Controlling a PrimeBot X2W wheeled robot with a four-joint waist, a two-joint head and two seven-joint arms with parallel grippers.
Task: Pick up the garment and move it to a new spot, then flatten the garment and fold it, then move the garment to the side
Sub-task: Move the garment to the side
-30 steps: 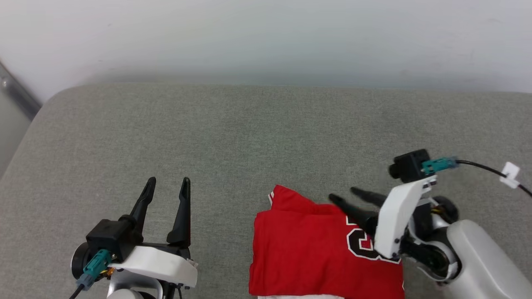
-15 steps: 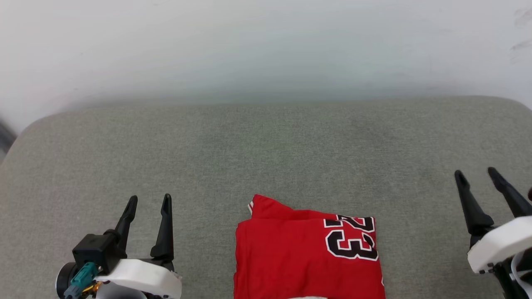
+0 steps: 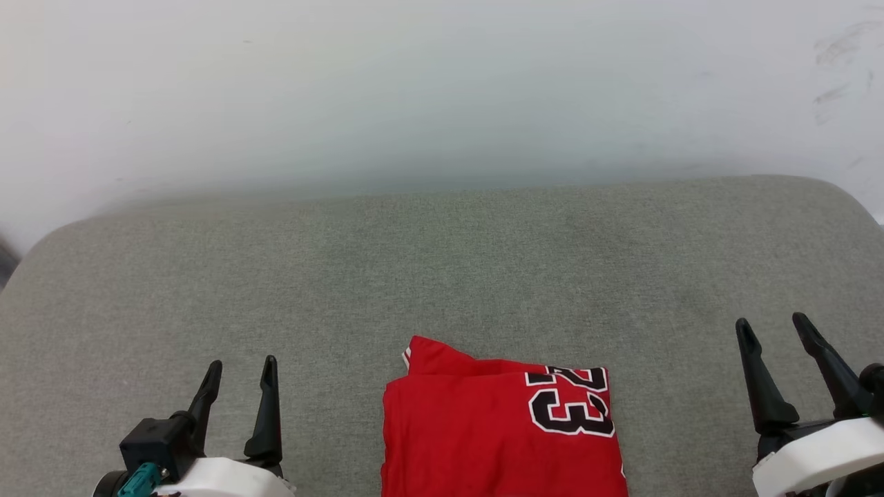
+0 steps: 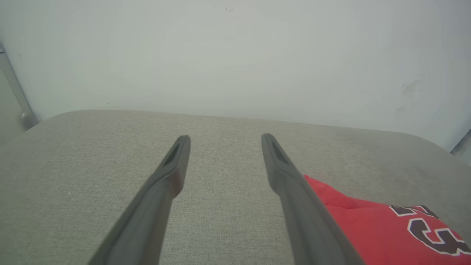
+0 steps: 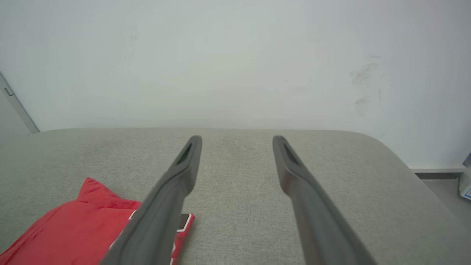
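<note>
A red shirt, folded into a compact rectangle, is lying on a grey fabric surface at the near edge of the head view, roughly midway between the two grippers. A black number 23 outlined in white is showing on its right side, and a small folded corner is poking out at its far left. The left gripper is sitting at the lower left, well apart from the shirt, its two dark fingers spread wide and holding nothing. The right gripper is sitting at the lower right, likewise apart from the shirt, its fingers spread wide and empty. Both are pointing toward a pale wall rising behind the surface. In the right wrist view, one finger is partly covering the shirt's edge.
</note>
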